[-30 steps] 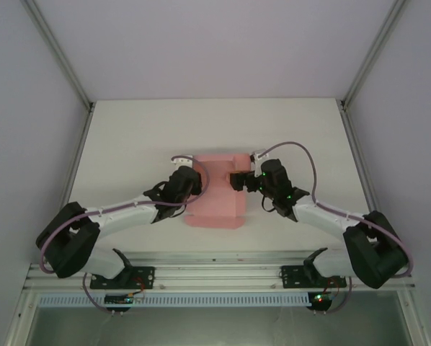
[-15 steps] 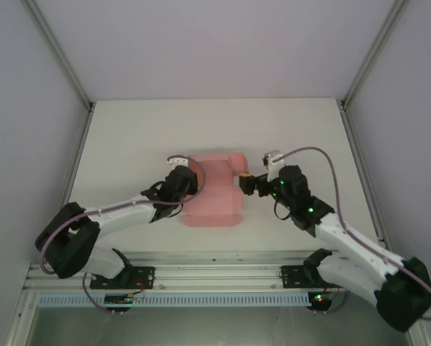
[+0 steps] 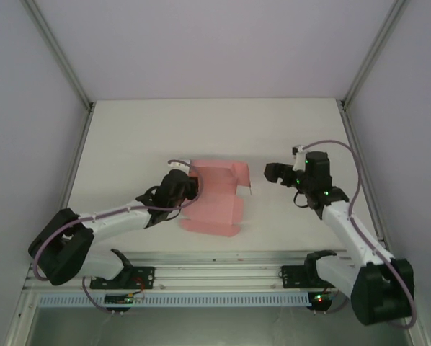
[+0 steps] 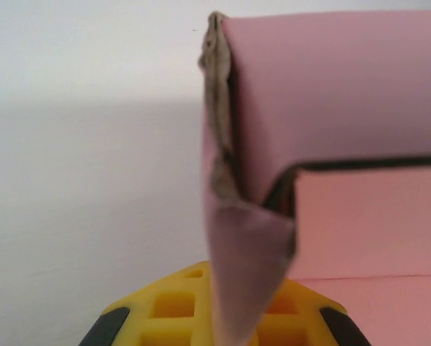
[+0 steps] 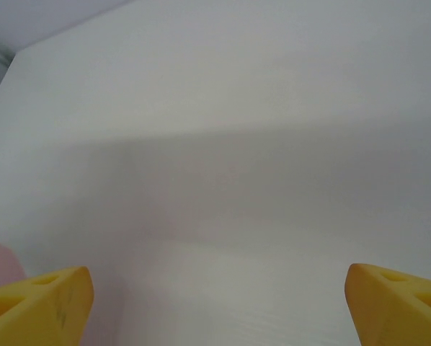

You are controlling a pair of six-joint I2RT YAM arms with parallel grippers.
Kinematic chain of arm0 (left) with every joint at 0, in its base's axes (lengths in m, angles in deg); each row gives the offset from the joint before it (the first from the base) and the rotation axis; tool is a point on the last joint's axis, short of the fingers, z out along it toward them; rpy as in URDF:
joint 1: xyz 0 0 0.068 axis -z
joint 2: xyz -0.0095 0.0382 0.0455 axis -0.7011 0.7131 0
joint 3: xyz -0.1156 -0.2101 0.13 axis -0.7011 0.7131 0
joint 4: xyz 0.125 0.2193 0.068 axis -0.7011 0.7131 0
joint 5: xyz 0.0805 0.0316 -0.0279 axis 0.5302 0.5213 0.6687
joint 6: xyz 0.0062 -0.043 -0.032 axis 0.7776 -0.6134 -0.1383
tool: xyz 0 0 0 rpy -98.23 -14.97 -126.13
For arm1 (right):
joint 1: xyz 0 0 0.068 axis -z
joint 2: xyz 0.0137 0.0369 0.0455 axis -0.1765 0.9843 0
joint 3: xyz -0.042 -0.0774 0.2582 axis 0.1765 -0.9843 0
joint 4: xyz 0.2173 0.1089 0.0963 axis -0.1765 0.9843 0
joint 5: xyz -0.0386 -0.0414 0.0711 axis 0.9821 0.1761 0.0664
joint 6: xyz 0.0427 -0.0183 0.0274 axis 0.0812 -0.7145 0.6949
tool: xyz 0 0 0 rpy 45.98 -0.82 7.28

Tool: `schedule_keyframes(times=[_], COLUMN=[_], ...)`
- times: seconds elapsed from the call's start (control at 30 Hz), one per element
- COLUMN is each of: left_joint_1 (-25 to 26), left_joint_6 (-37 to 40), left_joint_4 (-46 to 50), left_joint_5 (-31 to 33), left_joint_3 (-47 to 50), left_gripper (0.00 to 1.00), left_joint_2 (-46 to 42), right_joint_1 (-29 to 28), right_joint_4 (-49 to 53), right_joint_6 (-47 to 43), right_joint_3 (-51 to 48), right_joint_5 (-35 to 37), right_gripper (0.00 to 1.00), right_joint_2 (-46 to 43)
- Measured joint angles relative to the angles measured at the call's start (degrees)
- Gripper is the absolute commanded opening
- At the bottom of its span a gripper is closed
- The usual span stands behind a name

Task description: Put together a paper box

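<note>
From above: box (image 3: pixel 214 205) lying on the table (image 3: pixel 150 130) between the two arms, partly folded, its far-left part lifted where the card is gripped. Left gripper (image 3: pixel 187 186) at that left edge. Right gripper (image 3: pixel 271 173) well apart to the right, over bare table, touching nothing. Judged as mid-fold: one wall going up, nothing locked yet.

Left wrist: pinched shut on a standing pink wall, the card running down between the yellow pads (image 4: pixel 174 311) (corner creased and a little frayed). A second flap lying lower, just to the right.

Right wrist: fingers (image 5: pixel 37 301) spread wide, nothing between them, bare table below, a pink sliver at the lower left edge.

Next, probably: bring the right gripper over to the box's right side, raise the opposite wall, tuck the corner flaps while the left holds firm. Calls for a light, square approach, since thin card likely buckles easily.
</note>
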Motion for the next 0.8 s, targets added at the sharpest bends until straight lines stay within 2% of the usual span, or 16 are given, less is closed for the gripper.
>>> schedule_keyframes(times=[0.17,0.37,0.53,0.8], left_joint_1=[0.04,0.04,0.0,-0.39], left_joint_6=[0.46,0.44,0.92,1.01], left_joint_4=[-0.2,-0.2,0.31,2.45], left_joint_5=[-0.66,-0.5,-0.61,1.16], left_joint_3=[0.0,0.0,0.0,0.0], left_gripper=[0.0,0.0,0.0,0.0], left_joint_2=[0.0,0.0,0.17,1.11], right_joint_1=[-5.35,-11.8,-14.75,-18.43], right_joint_4=[-0.66,-1.55,-3.91,-5.4], right_joint_6=[-2.21,-5.62,-5.92,-5.92], right_joint_3=[2.34,3.1,3.13,3.89], right_joint_5=[-5.88,-9.38,-8.26,-2.12], right_gripper=[0.91,0.91,0.9,0.9], right_joint_2=[5.22,5.92,8.74,11.61])
